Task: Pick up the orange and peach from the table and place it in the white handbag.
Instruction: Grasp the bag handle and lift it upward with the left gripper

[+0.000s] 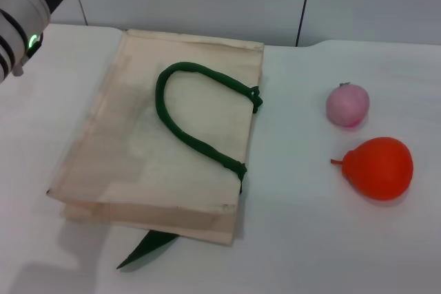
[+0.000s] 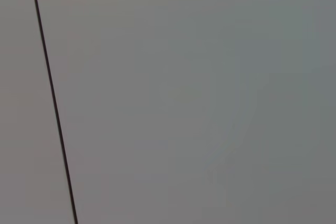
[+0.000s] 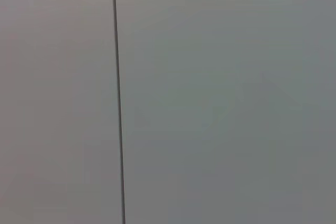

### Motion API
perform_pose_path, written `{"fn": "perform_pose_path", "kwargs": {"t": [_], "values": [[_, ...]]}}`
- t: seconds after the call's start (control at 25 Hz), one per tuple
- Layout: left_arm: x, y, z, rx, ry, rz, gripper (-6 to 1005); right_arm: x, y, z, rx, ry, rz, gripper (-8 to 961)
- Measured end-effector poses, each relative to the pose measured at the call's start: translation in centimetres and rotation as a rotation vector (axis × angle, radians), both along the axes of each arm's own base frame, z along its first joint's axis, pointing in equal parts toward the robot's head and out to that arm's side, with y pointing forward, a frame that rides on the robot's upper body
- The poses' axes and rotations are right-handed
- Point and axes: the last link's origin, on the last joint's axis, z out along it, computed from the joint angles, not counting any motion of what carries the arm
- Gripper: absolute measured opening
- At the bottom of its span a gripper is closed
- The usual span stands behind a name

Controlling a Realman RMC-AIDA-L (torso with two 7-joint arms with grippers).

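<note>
You see the white handbag lying flat on the white desk, left of centre in the head view, with one dark green handle looped across its upper face and another green strap end sticking out from under its near edge. The peach sits on the desk well to the right of the bag, and the orange rests just in front of it, nearer you, its pointed stem end turned toward the bag. Both fruits lie apart from each other and from the bag. Part of the left arm shows at the upper left corner, raised beyond the bag's far left corner. Neither gripper appears anywhere, so you cannot tell how far either is open or whether it holds anything. Both wrist views face a plain grey wall with a thin dark seam.
</note>
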Motion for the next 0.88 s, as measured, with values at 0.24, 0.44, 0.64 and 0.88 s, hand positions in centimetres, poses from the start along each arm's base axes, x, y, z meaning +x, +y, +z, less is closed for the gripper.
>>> {"fn": "perform_pose_path", "kwargs": {"t": [0.24,0.44,0.64,0.88], "values": [[0.00,0.04,-0.18,-0.013,0.000,0.005,625,0.07,-0.02,-0.02,-0.001,0.003,-0.002,793],[0.17,0.29,-0.40,-0.030,0.003,0.008,626,0.00,0.05,-0.03,-0.001,0.004,-0.001,793],[0.34,0.57,-0.47,-0.046,0.003,0.012,626,0.00,0.10,-0.05,-0.004,0.014,-0.005,794],[0.35,0.72,-0.33,-0.050,0.000,0.018,635,-0.18,0.24,-0.08,-0.006,0.015,0.000,794]]}}
